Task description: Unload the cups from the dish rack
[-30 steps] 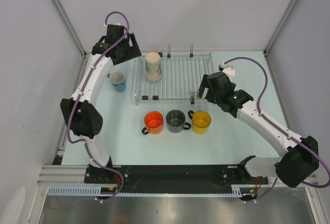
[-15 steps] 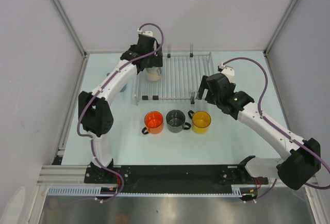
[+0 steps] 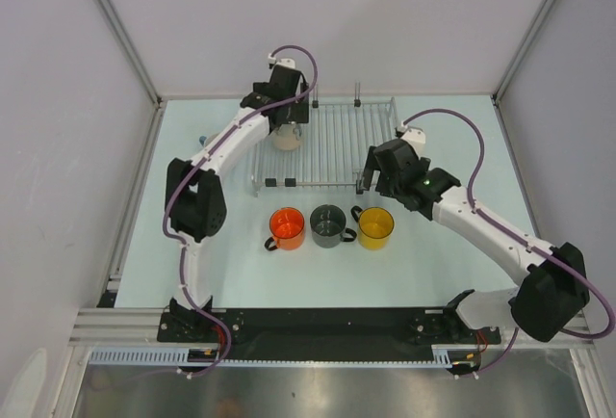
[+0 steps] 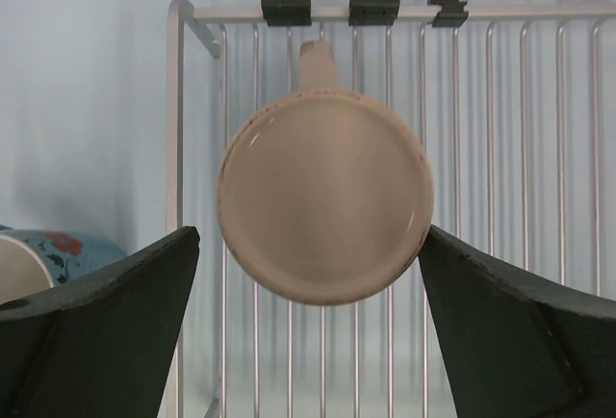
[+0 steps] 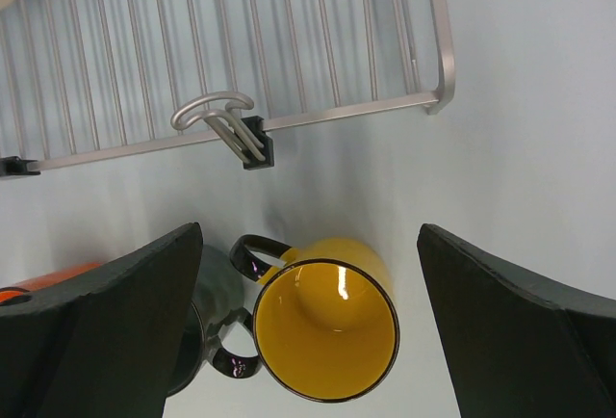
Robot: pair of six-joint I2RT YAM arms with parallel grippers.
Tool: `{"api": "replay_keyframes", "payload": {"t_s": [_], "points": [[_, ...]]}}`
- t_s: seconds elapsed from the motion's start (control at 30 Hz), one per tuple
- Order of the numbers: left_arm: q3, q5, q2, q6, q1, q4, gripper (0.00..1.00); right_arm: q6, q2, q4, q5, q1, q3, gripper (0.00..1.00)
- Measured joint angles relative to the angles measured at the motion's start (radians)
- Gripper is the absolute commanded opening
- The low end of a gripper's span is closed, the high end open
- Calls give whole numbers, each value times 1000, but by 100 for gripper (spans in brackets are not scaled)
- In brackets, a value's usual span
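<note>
Altogether five cups can be counted, and only one of them is on the dish rack (image 3: 337, 139): the cream mug (image 4: 325, 209) sits on the bars near the rack's left rail. One round end faces the left wrist camera, though whether that is its mouth or its base cannot be told. Its handle points toward the rack edge that carries the black feet. The left gripper (image 4: 308, 245) hangs directly above this mug, spread wide, with one dark finger on each side of it and neither touching it. The other four cups stand on the table (image 3: 433, 264). Three form a single row just in front of the rack: the orange mug (image 3: 287, 228) on the left, the dark grey mug (image 3: 328, 225) in the middle and the yellow mug (image 3: 375, 227) on the right. They stand close side by side, mouths up. The fourth, the light blue mug (image 4: 60, 249) with a red flower print, is off the rack just beside its left rail and is mostly cut off in the left wrist view. The right gripper (image 5: 308, 235) is likewise released and holds nothing. It hovers over the rack's near right corner and the yellow mug. Two upright prongs (image 3: 357, 91) rise from the rack's far edge.
</note>
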Motion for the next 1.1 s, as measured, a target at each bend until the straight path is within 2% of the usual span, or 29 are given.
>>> {"api": "replay_keyframes", "payload": {"t_s": [0.37, 0.83, 0.9, 1.0, 1.03, 1.07, 1.1], "points": [[92, 15, 57, 0, 0, 33, 100, 0, 50, 2, -2, 6, 0, 100], [96, 20, 128, -2, 7, 36, 98, -15, 67, 2, -3, 4, 0, 100], [96, 23, 136, -2, 9, 36, 92, -18, 67, 2, -3, 4, 1, 100], [96, 37, 145, -10, 18, 36, 75, -18, 67, 2, -3, 2, 2, 100], [96, 48, 146, -11, 22, 38, 57, -18, 67, 2, -3, 2, 2, 100], [96, 56, 146, -14, 25, 40, 46, -18, 67, 2, -3, 2, 2, 100], [96, 68, 146, -14, 29, 41, 25, -18, 67, 2, -3, 2, 2, 100]]}}
